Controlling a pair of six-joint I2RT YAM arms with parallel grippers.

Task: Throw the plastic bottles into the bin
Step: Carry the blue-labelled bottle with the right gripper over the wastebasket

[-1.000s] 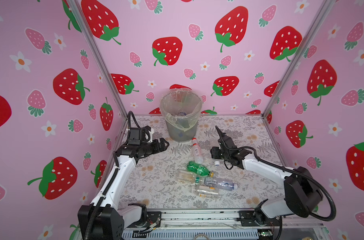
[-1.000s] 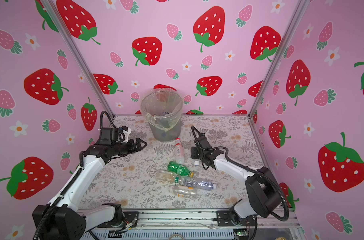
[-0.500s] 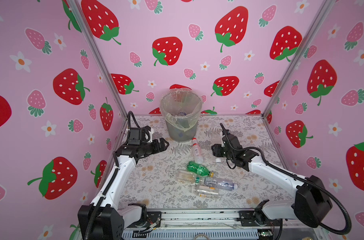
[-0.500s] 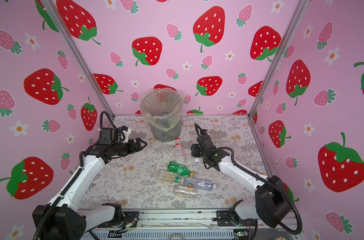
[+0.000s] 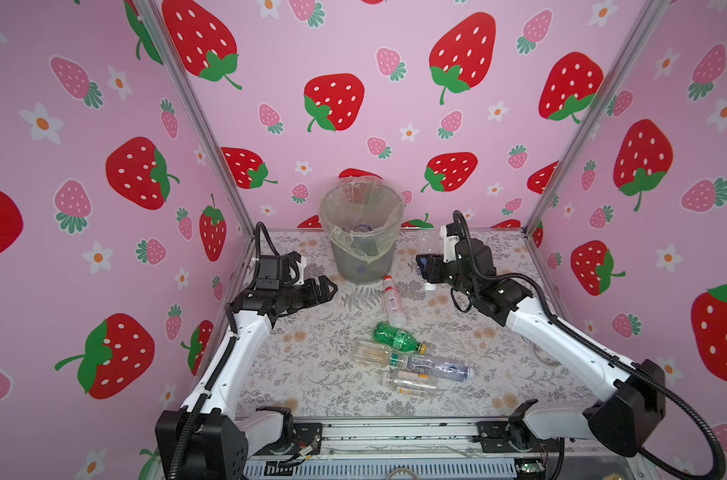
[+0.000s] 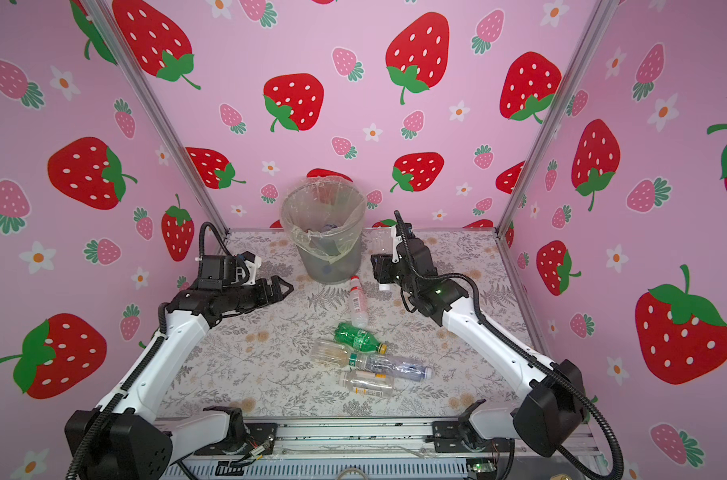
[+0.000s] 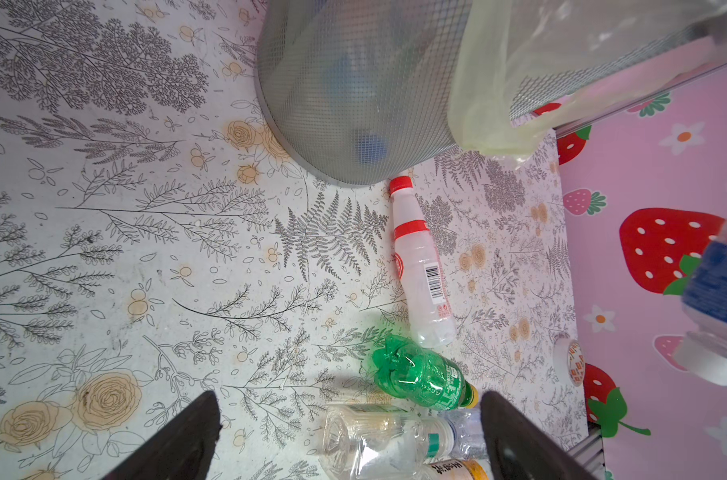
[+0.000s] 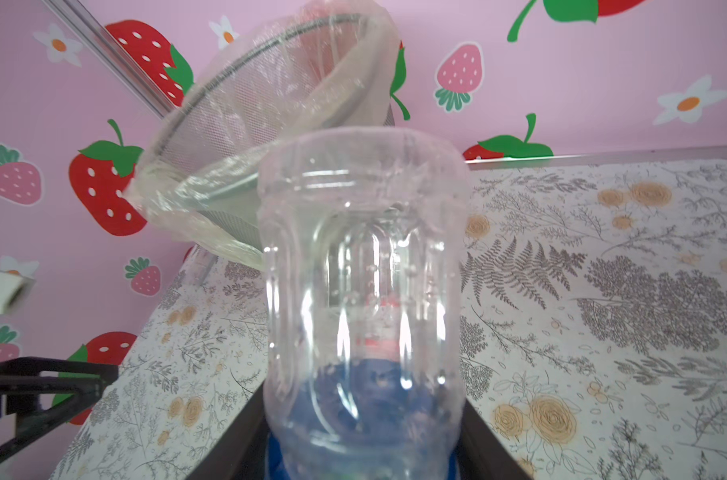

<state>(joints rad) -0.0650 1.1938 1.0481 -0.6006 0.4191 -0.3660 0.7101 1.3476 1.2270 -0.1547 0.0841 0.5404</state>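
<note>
My right gripper [image 5: 427, 266] [image 6: 379, 266] is shut on a clear plastic bottle [image 8: 361, 291] with a blue label, held base up and white cap [image 5: 429, 286] down, just right of the bin and below its rim. The bin [image 5: 326, 216] [image 6: 289, 216] [image 8: 270, 83] is a grey mesh wastebasket with a clear liner, standing at the back middle with bottles inside. My left gripper [image 5: 326, 286] [image 7: 349, 415] hangs open and empty to the bin's left. Several bottles lie on the table: a red-capped white one [image 5: 393, 299] [image 7: 420, 270], a green one [image 5: 397, 336] [image 7: 420, 378] and clear ones [image 5: 409, 382].
Pink strawberry walls close in the back and both sides. A small roll of tape [image 5: 544, 360] lies under the right arm near the right wall. The floral tabletop [image 5: 311, 353] is bare on about its left third.
The right gripper has lifted the clear bottle off the table and carried it up and back towards the bin. The left arm has stayed put.
</note>
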